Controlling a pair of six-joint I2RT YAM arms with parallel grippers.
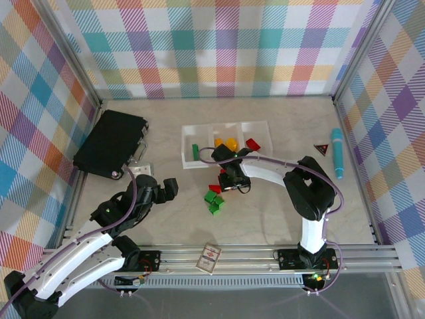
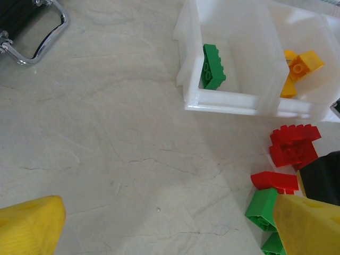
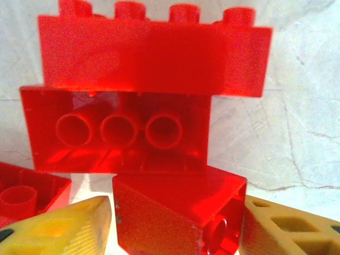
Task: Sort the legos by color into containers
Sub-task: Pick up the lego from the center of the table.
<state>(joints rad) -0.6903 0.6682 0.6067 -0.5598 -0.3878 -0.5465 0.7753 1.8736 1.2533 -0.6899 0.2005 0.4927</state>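
Observation:
The containers [image 1: 188,161] are three joined white trays at the back centre. The left tray holds a green lego [image 1: 195,151], the middle one orange legos [image 1: 227,143], the right one a red lego [image 1: 253,143]. Just in front of them my right gripper [image 1: 228,182] is low over loose red legos [image 1: 215,189], closing on a small red lego [image 3: 175,212] that sits tilted between its yellow fingers [image 3: 69,228]. Two larger red legos [image 3: 133,90] lie stacked right behind it. Green legos [image 1: 214,200] lie nearby. My left gripper [image 1: 169,189] stands open, its jaws wide over bare table [image 2: 159,175].
A flat black box [image 1: 109,143] with a metal handle [image 2: 40,42] lies at the back left. A teal pen [image 1: 338,153] and a small dark triangle [image 1: 321,149] lie at the right. A red-and-white card [image 1: 208,258] rests on the front rail.

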